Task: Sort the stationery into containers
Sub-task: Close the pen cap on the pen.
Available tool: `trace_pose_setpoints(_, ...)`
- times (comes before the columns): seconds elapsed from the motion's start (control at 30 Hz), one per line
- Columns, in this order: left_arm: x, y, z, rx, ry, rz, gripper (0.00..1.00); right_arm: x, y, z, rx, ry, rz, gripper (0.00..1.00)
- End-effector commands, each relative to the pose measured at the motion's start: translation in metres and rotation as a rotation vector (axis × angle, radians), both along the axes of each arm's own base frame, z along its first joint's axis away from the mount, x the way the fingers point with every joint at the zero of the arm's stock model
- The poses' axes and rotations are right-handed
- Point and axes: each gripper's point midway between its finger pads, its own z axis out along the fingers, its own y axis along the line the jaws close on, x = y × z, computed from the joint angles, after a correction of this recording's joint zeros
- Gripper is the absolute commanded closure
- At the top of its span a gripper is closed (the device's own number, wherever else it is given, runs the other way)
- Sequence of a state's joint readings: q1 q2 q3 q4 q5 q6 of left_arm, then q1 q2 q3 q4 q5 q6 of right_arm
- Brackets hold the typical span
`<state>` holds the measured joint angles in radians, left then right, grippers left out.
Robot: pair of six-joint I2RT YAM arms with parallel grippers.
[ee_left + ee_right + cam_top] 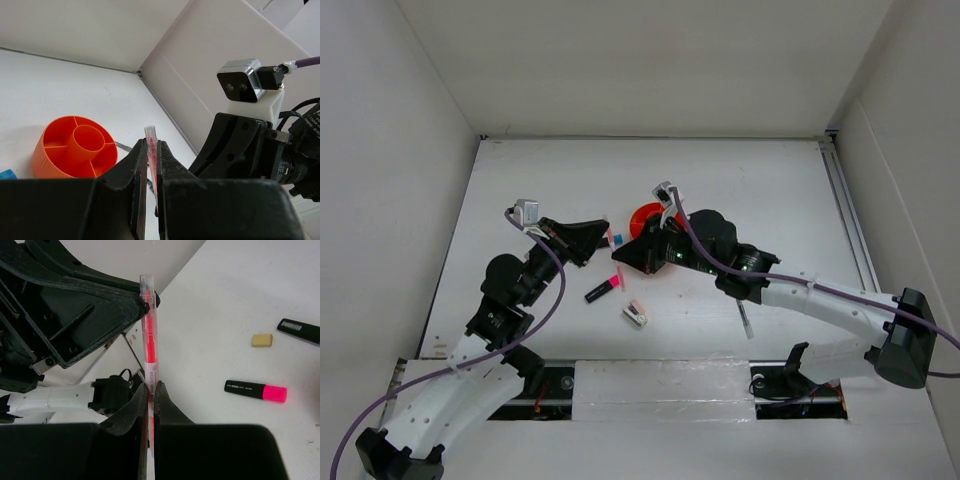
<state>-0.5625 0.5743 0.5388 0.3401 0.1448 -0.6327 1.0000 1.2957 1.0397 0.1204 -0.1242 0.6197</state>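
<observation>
We see the orange organiser (pixel 647 213) partly hidden behind the right arm (pixel 720 245), and a black marker (pixel 300 331) cut off at the edge.

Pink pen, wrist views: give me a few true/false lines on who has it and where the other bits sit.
1. The left tool and the right tool are both shut on the pink pen. True.
2. The pen lies flat on the table. False: it is held off the table between the two tools.
3. The pink-capped marker lies on the table. True.
4. The tan eraser is in the orange organiser. False: it lies on the table, and the compartments in view look empty.
</observation>
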Motion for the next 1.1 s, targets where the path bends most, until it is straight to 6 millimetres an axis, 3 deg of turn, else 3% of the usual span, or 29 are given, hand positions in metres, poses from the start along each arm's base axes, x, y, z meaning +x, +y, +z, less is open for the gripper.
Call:
trace_pose_setpoints(0.0,-0.025,-0.021,-0.048,0.114,0.125,-0.172,1.0,0.028,-0.013,0.125,0.35,-0.202,-0.115,1.0)
trace_pose_setpoints(0.5,-0.027,-0.025,-0.051,0.116,0.125,-0.201,1.0,0.039,-0.022,0.137,0.358,-0.182,-0.14,1.0)
trace_pose_setpoints(0.67,-0.026,-0.024,-0.051,0.116,0.125,-0.19,1.0,0.044,-0.017,0.126,0.322,-0.187,-0.142,1.0)
trace_pose_setpoints(0.7,-0.026,-0.024,-0.051,0.122,0.119,-0.189,1.0,0.036,-0.013,0.126,0.321,-0.187,-0.105,1.0)
trace_pose_setpoints(0.77,-0.028,-0.024,-0.045,0.112,0.098,-0.198,1.0,0.036,-0.007,0.106,0.292,-0.151,-0.093,1.0)
trace_pose_setpoints(1.07,-0.025,-0.023,-0.051,0.121,0.117,-0.186,1.0,0.032,-0.009,0.114,0.309,-0.179,-0.073,1.0)
